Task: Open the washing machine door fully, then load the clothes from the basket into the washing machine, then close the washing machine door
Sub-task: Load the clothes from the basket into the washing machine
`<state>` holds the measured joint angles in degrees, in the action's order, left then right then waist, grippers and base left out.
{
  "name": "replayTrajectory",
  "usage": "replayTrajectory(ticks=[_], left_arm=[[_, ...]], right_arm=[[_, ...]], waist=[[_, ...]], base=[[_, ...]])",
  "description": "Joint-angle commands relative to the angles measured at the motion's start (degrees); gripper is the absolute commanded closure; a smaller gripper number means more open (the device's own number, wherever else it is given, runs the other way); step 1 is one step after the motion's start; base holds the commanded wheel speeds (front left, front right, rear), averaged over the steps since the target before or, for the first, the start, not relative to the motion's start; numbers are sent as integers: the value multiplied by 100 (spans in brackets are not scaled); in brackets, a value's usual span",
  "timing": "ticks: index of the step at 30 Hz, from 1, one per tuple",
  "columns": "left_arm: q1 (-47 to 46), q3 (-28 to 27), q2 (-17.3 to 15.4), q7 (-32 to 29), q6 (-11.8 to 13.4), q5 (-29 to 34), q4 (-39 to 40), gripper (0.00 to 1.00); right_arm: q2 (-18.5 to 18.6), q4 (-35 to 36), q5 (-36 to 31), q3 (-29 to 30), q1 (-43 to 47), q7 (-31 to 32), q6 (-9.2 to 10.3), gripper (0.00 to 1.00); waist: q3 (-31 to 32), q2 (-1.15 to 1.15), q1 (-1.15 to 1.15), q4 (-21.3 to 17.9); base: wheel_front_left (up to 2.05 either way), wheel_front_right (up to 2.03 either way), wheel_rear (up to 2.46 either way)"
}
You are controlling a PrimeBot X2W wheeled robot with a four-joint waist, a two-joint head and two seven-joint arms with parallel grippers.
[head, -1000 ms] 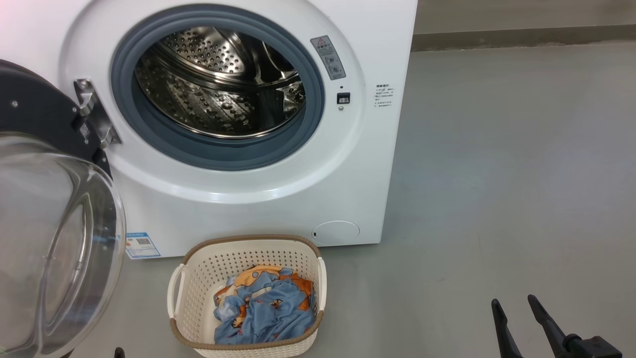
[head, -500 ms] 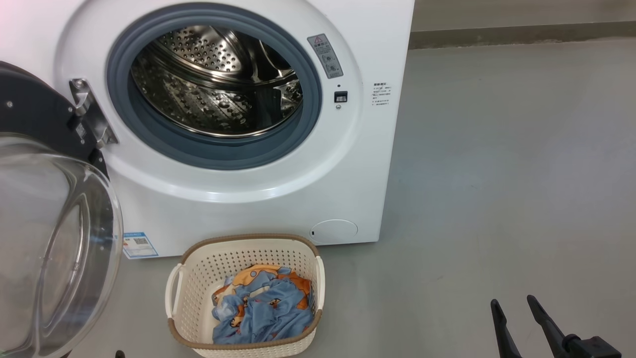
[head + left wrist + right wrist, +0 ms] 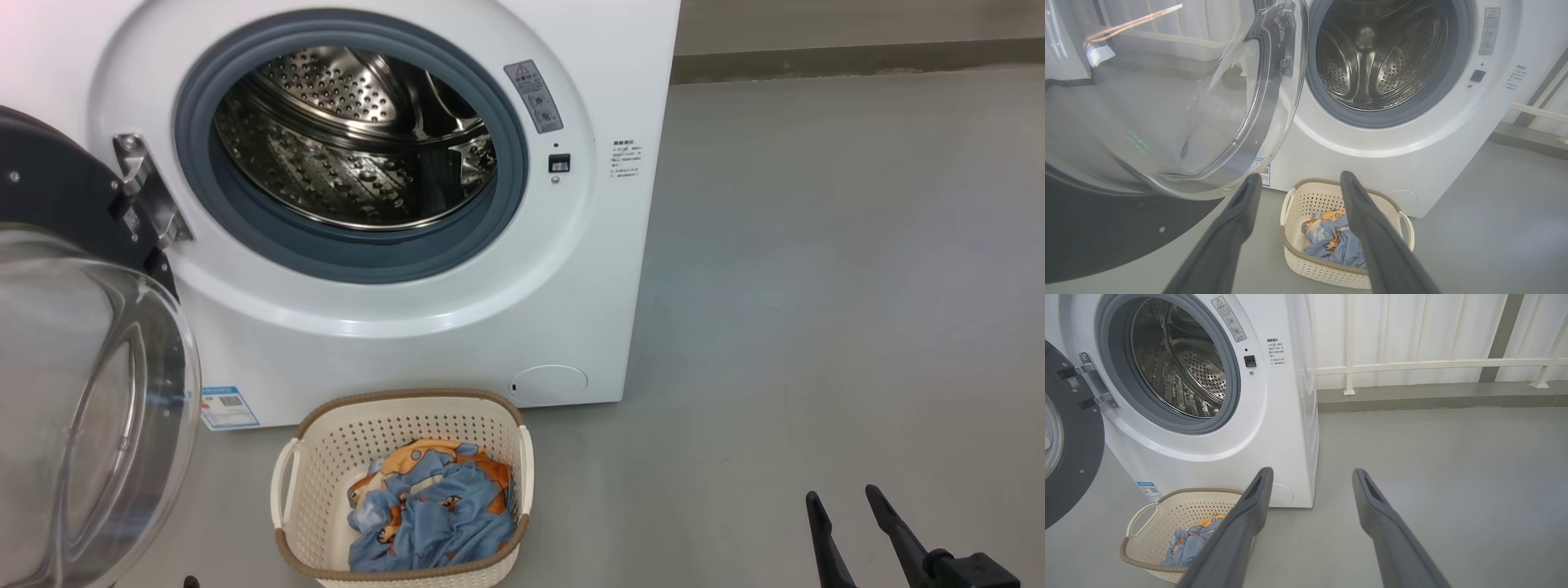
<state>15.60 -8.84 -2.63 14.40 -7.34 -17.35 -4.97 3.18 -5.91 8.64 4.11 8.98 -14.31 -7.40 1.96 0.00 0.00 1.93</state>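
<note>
- The washing machine door [image 3: 82,367] stands wide open; loading looks like the step in hand.
- The clothes [image 3: 433,523] lie in the basket [image 3: 343,457], on the floor at the washing machine [image 3: 408,343] front.
- The left gripper [image 3: 1300,176] and right gripper [image 3: 1312,472] are spread, empty.
- Next: reach down into the basket and pinch the fabric.

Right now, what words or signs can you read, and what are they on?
No words can be read.
Grey sticker on the washer: a warning triangle; its text is too small.
Printed lines on its front: too small.
Blue label, low on its front: a square code; text blurred.
</note>
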Motion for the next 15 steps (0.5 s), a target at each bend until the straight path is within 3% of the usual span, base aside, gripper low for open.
replayTrajectory(ticks=[1,15], left_arm=[[-111,-197,-25,60,-14,71,123,0],[-151,-206,-25,60,-11,155,84,0]], right_arm=[[34,137,-38,-146,-244,-69,-9,0],[33,132,-23,-135,-239,-69,-9,0]], waist=[[1,0,0,0],[4,0,0,3]], base=[[80,-100,19],[131,-141,10]])
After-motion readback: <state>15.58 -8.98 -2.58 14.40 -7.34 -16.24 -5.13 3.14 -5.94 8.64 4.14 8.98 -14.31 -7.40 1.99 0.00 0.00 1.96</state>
